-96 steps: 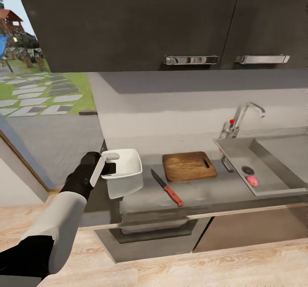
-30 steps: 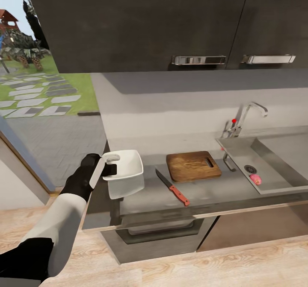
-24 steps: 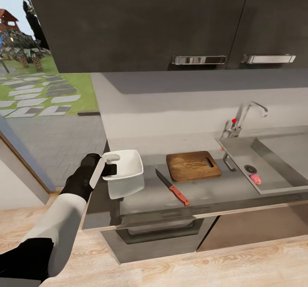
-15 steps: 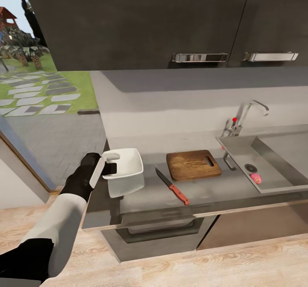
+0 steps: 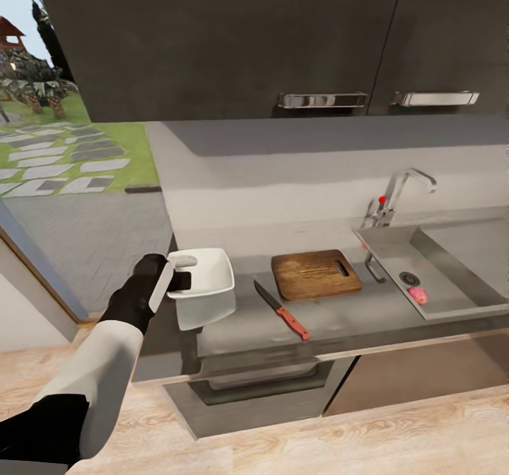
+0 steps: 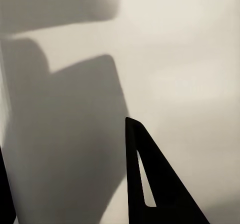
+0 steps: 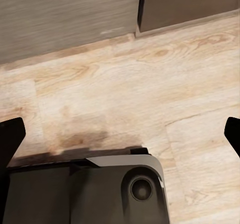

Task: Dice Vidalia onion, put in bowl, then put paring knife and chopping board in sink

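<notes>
Left pincer (image 5: 185,281) clamped on bowl (image 5: 205,284) rim at tabletop (image 5: 353,316) left end, right pincer spread wide over floor (image 7: 125,94); onion (image 5: 418,295) in sink (image 5: 396,249) near drain: likely light, round, slick, so grip across middle.

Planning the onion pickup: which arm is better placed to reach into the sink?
Probably the right: the left end effector is shut on the bowl, far from the onion; the right end effector hangs open over the floor.
</notes>
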Robot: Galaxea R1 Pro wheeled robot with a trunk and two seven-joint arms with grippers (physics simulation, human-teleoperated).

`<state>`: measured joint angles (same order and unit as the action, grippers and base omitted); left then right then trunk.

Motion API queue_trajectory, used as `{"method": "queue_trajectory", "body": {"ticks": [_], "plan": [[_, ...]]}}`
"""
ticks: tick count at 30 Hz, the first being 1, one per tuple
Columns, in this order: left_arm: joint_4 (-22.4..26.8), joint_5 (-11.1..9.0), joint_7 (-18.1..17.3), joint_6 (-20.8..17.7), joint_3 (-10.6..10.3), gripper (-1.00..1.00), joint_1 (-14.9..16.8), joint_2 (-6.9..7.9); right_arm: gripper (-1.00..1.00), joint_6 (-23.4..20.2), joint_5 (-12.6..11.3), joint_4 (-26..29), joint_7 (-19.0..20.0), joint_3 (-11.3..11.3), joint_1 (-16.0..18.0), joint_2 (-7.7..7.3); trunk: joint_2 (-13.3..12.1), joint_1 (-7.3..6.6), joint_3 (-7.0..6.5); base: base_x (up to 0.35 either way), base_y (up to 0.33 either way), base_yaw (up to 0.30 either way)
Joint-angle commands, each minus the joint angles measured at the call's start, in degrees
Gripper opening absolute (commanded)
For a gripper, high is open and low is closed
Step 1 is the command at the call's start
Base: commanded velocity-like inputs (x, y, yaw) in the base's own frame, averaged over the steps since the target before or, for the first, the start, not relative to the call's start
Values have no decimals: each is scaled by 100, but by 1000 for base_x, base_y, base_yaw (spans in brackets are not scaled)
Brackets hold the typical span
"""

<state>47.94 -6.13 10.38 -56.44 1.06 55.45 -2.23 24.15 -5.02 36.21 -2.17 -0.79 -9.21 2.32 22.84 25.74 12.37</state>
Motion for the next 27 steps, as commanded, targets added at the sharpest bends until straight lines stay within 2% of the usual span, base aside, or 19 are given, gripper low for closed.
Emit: {"method": "queue_trajectory", "body": {"ticks": [1,8,27], "plan": [[-206,-178,51,-7,8,-100,1,-5,100,10,-52,8,-2,-9,-2,1,8,5,2,0,0,-82],[-206,-178,51,-7,8,-100,1,-5,100,10,-52,8,-2,-9,-2,-2,8,5,-53,0,0,-64],[-210,-178,52,-7,8,-100,1,-4,100,16,-52,0,-3,-13,-2,6,8,5,-97,0,27,-3]]}}
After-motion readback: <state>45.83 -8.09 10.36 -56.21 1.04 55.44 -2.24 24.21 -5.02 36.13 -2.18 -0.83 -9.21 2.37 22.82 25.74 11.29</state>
